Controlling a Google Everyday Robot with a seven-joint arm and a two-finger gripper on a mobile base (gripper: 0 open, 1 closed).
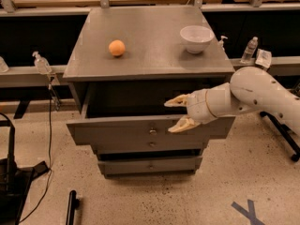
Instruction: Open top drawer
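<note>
The top drawer (122,131) of the grey cabinet stands pulled out toward me, its dark inside showing; its small brass knob (153,131) sits at the middle of the front panel. Below it are the mid-sized drawer front (150,146) and the narrowest drawer front (150,165), the lowest one slightly open. My gripper (177,112) reaches in from the right on a white arm, just above the top drawer's front edge, right of the knob. Its two tan fingers (176,101) are spread apart and hold nothing.
An orange (116,48) and a white bowl (196,38) sit on the cabinet top (150,55). A spray bottle (41,63) stands on the left shelf, a water bottle (249,49) on the right. Black cables and gear (14,182) lie on the floor at left.
</note>
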